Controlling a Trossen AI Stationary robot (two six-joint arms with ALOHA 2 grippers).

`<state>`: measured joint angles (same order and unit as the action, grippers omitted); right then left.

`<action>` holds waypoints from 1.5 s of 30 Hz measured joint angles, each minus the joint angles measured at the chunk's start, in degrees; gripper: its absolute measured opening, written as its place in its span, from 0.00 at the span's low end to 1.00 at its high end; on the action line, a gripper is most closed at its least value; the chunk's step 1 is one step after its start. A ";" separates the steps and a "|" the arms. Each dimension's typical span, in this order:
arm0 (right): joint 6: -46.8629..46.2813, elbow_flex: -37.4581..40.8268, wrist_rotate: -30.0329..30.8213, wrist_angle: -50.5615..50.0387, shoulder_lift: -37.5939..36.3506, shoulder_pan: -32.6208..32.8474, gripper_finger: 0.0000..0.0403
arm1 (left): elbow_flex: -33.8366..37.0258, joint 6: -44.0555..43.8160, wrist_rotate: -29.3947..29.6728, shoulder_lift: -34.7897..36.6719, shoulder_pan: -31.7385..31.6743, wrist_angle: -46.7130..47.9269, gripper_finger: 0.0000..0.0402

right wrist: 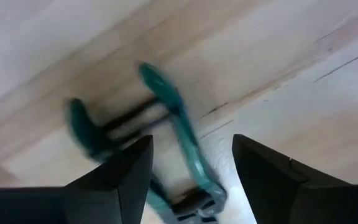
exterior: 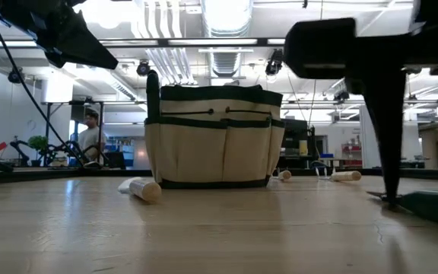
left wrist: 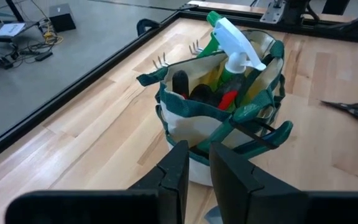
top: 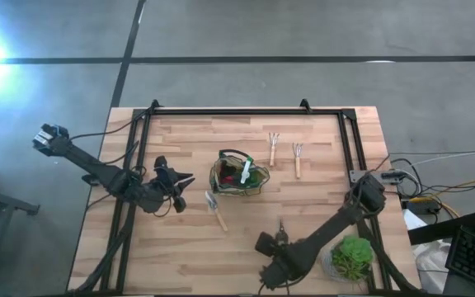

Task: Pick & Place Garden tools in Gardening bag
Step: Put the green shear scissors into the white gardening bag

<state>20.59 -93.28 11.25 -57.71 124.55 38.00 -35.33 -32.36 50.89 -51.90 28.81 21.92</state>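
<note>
Two dark grippers work over a pale wooden tabletop (top: 180,256) of jointed planks, framed by black rails. Nearest the front edge, the right gripper (top: 280,240) hangs low over a pair of pruners (right wrist: 166,124) with curved teal-green handles lying flat on the wood; its fingers (right wrist: 120,177) stand wide on either side of the handles, closed on nothing. A bushy green potted plant (top: 352,256) sits in the front right corner, just beside that arm.

Toward the left edge, the left gripper (top: 184,181) points at the bag with its jaws narrow and nothing between them. A wooden-handled trowel (top: 215,209) lies flat between this gripper and the bag, near the bag's base.

At the tabletop's middle stands the gardening bag (top: 238,174), a round khaki fabric tote with dark green trim, outer pockets and loop handles. It already holds a green spray bottle (left wrist: 232,46) with a white top, a red-and-black tool (left wrist: 222,99) and dark handles.

Beyond it, toward the back edge, two wooden-handled forks (top: 285,153) lie side by side, the left one close to the bag, with bare wood around them.
</note>
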 joint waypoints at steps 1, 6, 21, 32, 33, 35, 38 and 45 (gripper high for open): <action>-0.83 0.19 -0.77 0.59 0.00 -0.08 0.52 | 0.00 0.00 0.00 0.00 0.00 0.03 0.17; -3.09 0.75 -1.14 2.79 0.04 -0.20 0.52 | 0.00 0.04 0.04 0.02 -0.01 0.01 0.17; -16.73 1.23 -0.96 3.31 0.06 -2.19 0.06 | 0.00 0.02 0.02 0.00 -0.01 0.01 0.16; -24.31 1.32 -0.55 1.83 -6.81 -8.42 0.04 | 0.00 0.00 0.02 0.00 -0.01 0.01 0.16; -24.99 1.32 -0.43 2.11 -8.07 -8.94 0.04 | 0.00 0.00 0.02 0.00 -0.01 -0.01 0.16; -26.66 1.35 1.43 2.77 -11.10 -9.72 0.04 | 0.00 0.00 0.02 0.01 0.00 0.00 0.16; -29.07 1.74 7.20 4.15 -16.66 -10.21 0.04 | 0.00 0.00 0.02 0.02 -0.01 -0.01 0.16; -34.57 8.60 21.26 10.88 -31.21 -9.73 0.04 | 0.00 0.00 0.02 0.00 -0.01 -0.01 0.16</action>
<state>-13.97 -84.68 32.50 -46.83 93.34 28.27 -35.33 -32.36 50.92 -51.90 28.80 21.91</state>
